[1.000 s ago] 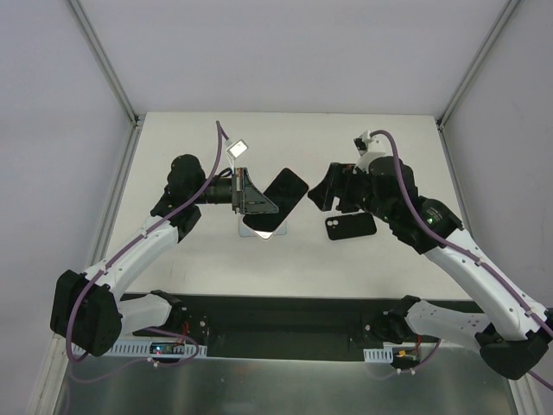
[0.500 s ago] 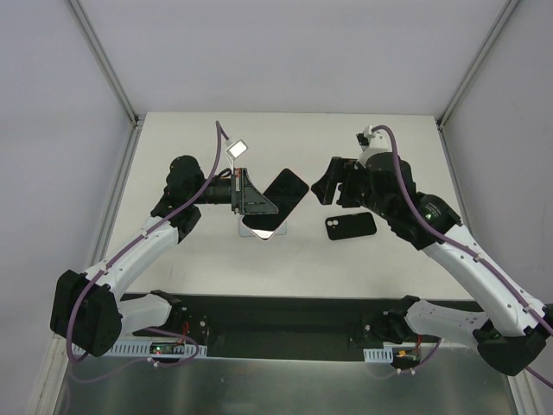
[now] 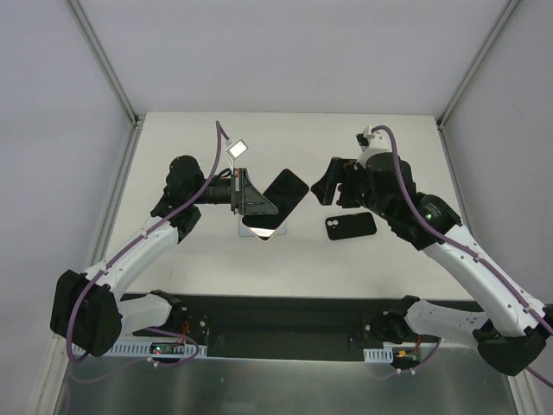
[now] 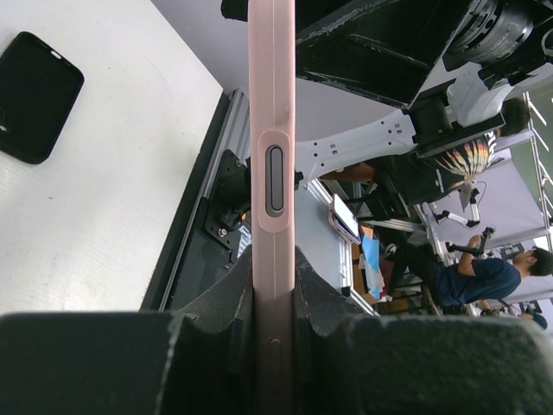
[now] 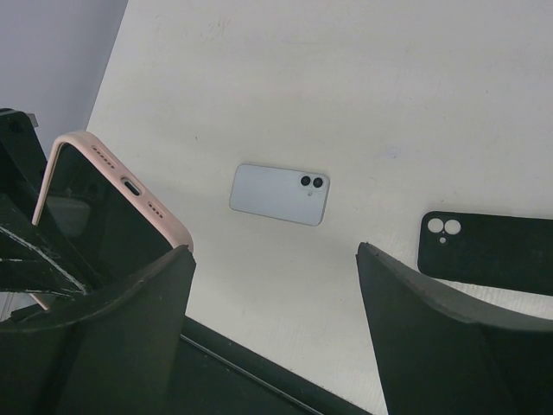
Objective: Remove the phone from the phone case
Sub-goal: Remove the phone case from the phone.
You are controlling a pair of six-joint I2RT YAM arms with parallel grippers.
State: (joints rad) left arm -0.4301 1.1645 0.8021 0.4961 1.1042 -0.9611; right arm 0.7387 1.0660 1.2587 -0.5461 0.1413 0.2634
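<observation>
left arm's got the cased phone, right one's hanging loose

the pale table has loads of bare room toward the far edge and the side rails, and everything's bunched in the middle. the left gripper is clamped on the phone, holding it up off the table on a slant between the two arms, with the pink case on it. the right gripper is spread wide with nothing in it, near the phone's upper corner, not touching.

the top view only gives a dark glossy slab with a thin pink rim. the left wrist view shows the case edge-on: smooth, rounded pink with a raised oval side button, squeezed between dark fingers. the right wrist view shows the end with port and speaker holes, plus a pale blue phone lying camera side up on the table, mostly hidden from above. a flat black case with round camera cutouts lies near the right arm.
</observation>
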